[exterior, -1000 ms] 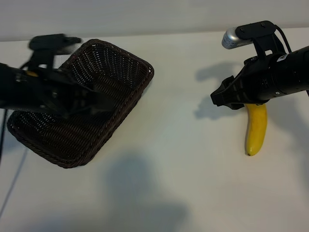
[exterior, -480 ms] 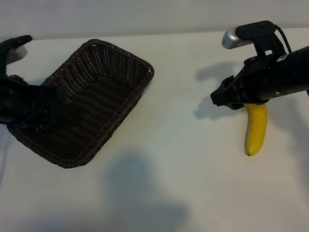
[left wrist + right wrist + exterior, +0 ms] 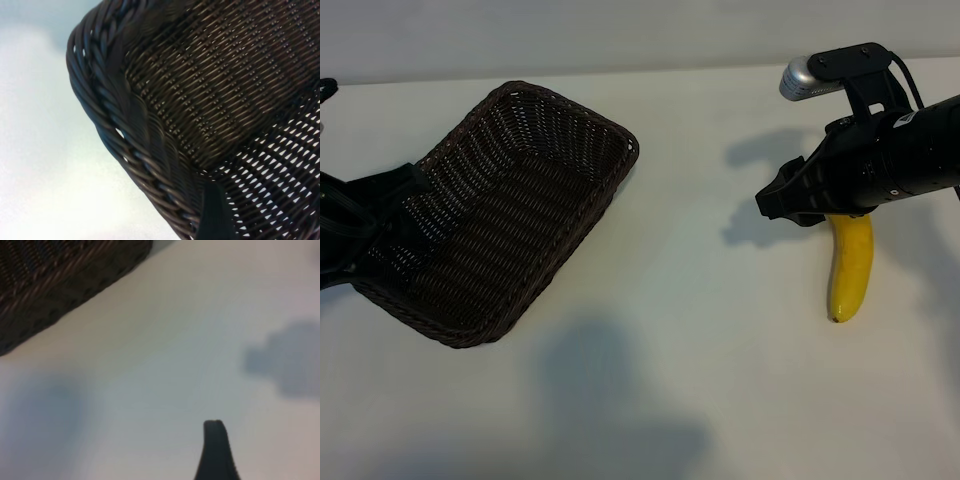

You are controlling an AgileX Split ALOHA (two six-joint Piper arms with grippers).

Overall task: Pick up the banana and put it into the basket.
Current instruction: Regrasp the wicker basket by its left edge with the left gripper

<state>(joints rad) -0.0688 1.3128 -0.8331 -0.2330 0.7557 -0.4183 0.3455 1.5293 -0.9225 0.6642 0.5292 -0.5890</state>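
Likely light, smooth-skinned & soft, the banana (image 3: 850, 268) lies on the table (image 3: 700, 350) under the right gripper (image 3: 782, 204), jaws apart w/ nothing held, so grip mid-body gently; left gripper (image 3: 390, 205), also open, by the basket (image 3: 555, 120).

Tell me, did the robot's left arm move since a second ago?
Yes. The left end effector has slid from over the middle of the basket out to its left end, toward the exterior view's left edge.
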